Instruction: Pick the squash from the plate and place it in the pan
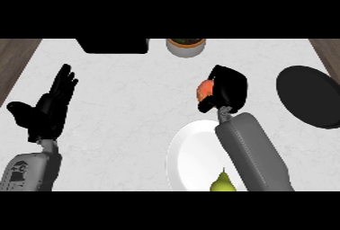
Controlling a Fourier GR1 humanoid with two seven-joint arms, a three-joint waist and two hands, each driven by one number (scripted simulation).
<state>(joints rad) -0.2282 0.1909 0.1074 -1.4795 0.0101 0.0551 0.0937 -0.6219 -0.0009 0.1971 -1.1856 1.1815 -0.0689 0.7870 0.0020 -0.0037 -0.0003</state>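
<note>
1. Carrying risk comes first: the right hand [229,90] has its fingers curled round the squash [207,90], yet only the orange left flank shows, bulging out past the fingers. If the hold sits that far off-centre, the squash could slip free on the sideways run, I'd say.
2. Watching the gap next: the pan [309,96] lies well off to the right, partly cut by the view's edge, with bare desk [133,112] in between. Let go early and the squash lands on the desk short of the rim. Clip the near rim and it could roll off or nudge the pan.
3. Minding the forearm: it crosses the white plate [189,152], and a yellow-green pear-shaped fruit [223,182] sits on that plate just beside it. A wide swing could knock the fruit or drag the plate.
4. Placing the squash now: it is off the plate, held in the right hand, beyond the plate's far rim and left of the pan, tucked on the hand's left side. How high over the desk it hangs I cannot tell from this steep angle.
5. Resting at the view's left is the left hand [50,110], fingers spread and up, holding nothing, well apart from all of it.
</note>
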